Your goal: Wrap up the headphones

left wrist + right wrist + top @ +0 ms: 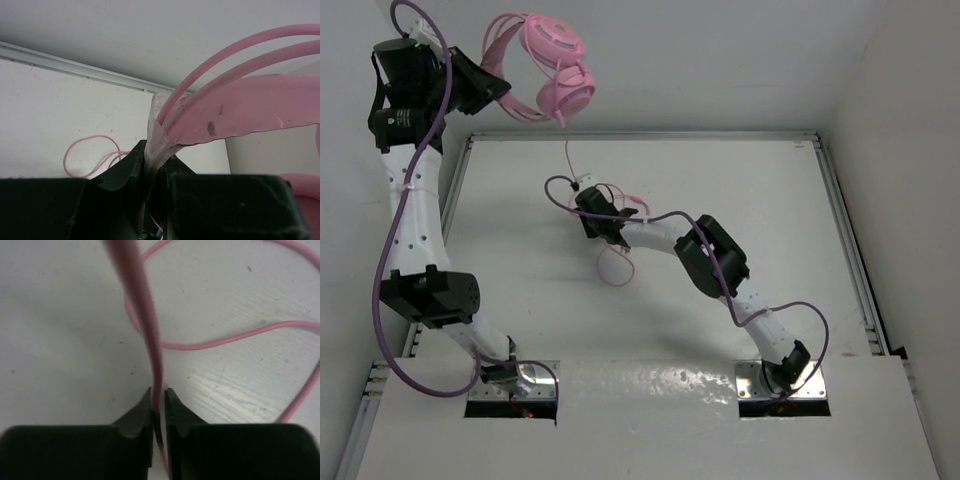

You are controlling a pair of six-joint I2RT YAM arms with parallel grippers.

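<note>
With the headphones [558, 60] clamped in the left gripper [502, 90] far left, the cord [150, 335], pinched by the right gripper [159, 399], should be wound lightly taut.

Place: a robotics lab test cell.
Surface: a bare white painted worktop [520, 260], edged by silver metal rails [847, 240].
Surround: plain white panel walls [740, 60] closing it in.
Equipment: a white-and-black jointed left robot arm [415, 215] and a matching right robot arm [718, 258], bolted to steel base plates [757, 385].
</note>
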